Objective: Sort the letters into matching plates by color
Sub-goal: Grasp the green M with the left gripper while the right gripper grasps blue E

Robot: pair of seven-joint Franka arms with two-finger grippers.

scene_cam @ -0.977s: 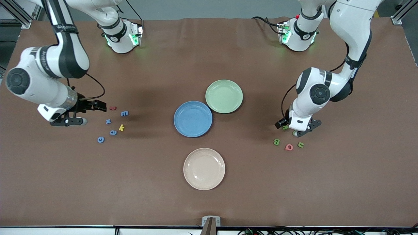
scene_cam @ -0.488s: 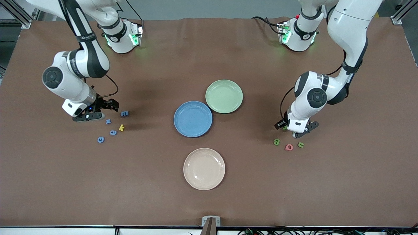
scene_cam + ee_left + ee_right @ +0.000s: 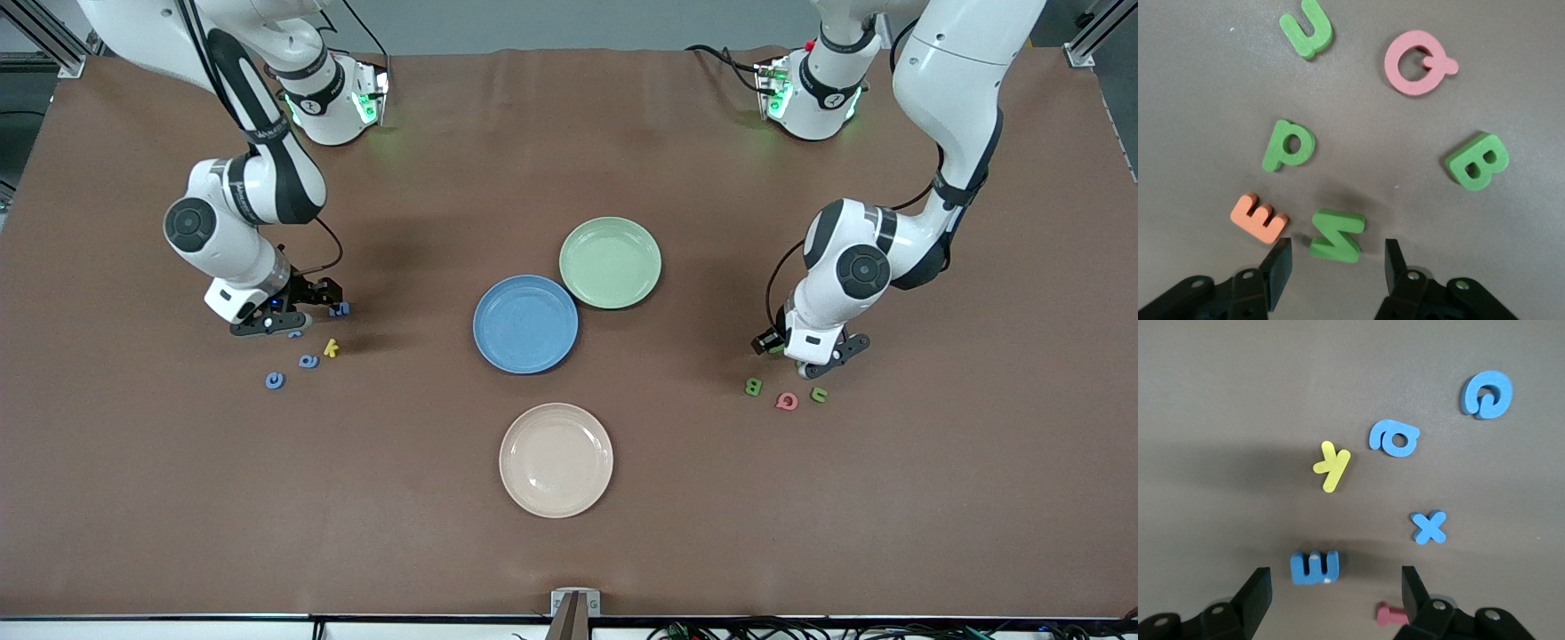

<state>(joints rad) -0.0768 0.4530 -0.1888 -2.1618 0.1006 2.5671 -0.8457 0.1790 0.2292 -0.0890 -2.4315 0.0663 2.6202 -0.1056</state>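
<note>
A: Blue and green foam letters lie on the brown table (image 3: 569, 551), none yet on a plate. What has changed?

B: In the past second the right gripper (image 3: 307, 307) has come down and now sits low over the blue cluster, jaws apart, straddling the blue "m" (image 3: 1314, 567). The left gripper (image 3: 805, 351) has barely shifted; it hangs low over the green "N" (image 3: 1335, 235), jaws apart as well.

A: Meaning for the job?

B: Likely both arms are set for a first pick, one colour each; no sorting is done.

A: The count?

B: Four blue letters near the right-arm end: the "m", an "x" (image 3: 1429, 527), an "a" (image 3: 1394, 438) and a round one (image 3: 1486, 394), with a yellow "k" (image 3: 1331, 465) and a dark red piece (image 3: 1390, 614) among them. Four green near the left-arm end: the "N", a "p" (image 3: 1289, 144), a "B" (image 3: 1477, 161) and a "u" (image 3: 1307, 28), plus a pink "Q" (image 3: 1418, 62) and an orange "E" (image 3: 1258, 217). Three plates sit mid-table: blue (image 3: 525, 324), green (image 3: 610, 262) and beige (image 3: 556, 460), all bare.
</note>
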